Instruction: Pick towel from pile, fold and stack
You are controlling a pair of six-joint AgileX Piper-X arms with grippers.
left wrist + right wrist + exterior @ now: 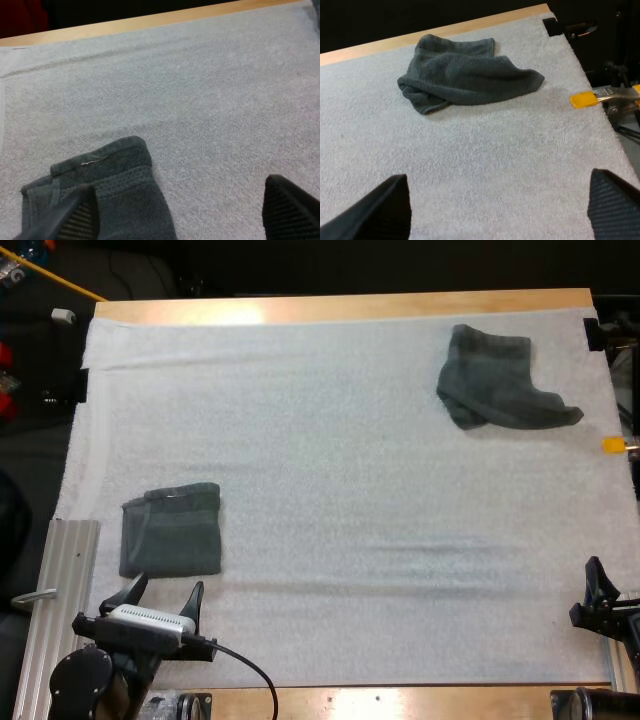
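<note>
White mat (225, 100), folded towel (131, 197) partly cut off

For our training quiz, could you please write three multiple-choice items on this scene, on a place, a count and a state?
1. Where is the crumpled towel? A near left B far right C centre
2. How many towels? A one B two C three
3. The left gripper is: A open B shut on a towel C shut on nothing
1 B, by the mat's far right corner. 2 B, one crumpled, one folded towel. 3 A, its fingers stand apart, gripping nothing.
</note>
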